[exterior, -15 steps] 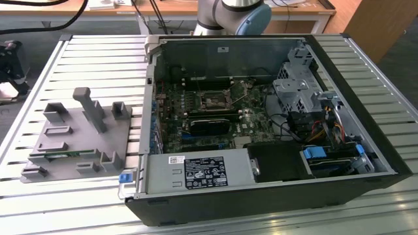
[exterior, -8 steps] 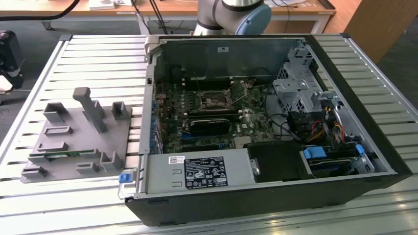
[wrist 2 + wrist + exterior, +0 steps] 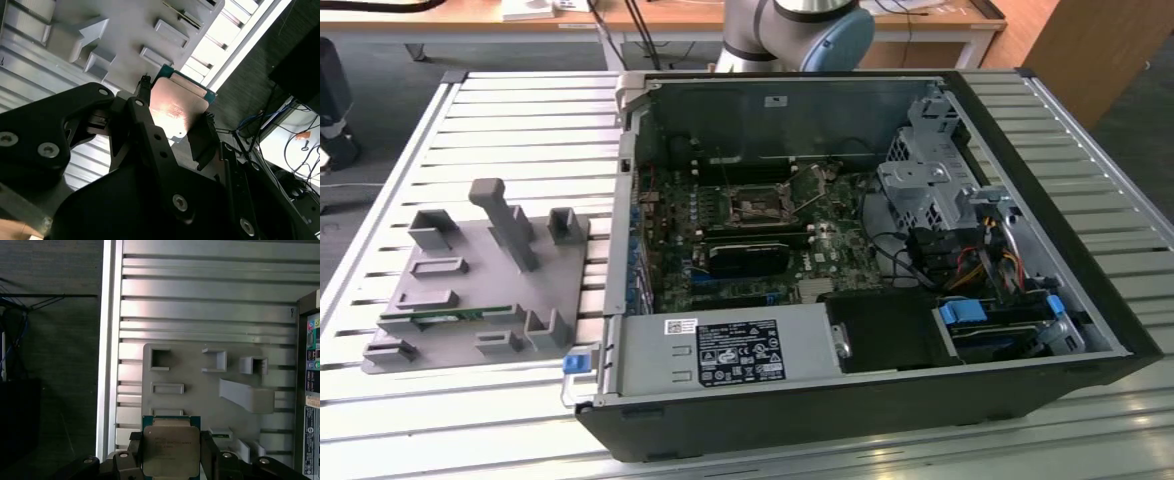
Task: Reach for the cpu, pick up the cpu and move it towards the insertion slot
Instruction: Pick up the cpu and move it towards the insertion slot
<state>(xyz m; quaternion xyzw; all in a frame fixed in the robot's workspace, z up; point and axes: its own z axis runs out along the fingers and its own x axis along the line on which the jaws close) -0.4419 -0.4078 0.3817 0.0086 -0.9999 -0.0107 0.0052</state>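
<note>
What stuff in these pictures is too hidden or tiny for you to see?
First wrist view: the cpu is cut off by the picture's edge, its sides covered by the pincer.
Second wrist view: the pincer's black body hides part of the grey tray.
Exterior view: the insertion slot is too small to see inside; the arm is cut off at the top edge.

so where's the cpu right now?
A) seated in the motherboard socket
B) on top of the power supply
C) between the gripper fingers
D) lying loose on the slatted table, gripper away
C: in the first wrist view the cpu sits clamped between the two fingers of the gripper, one on each side edge, with the grey tray behind it.
</note>
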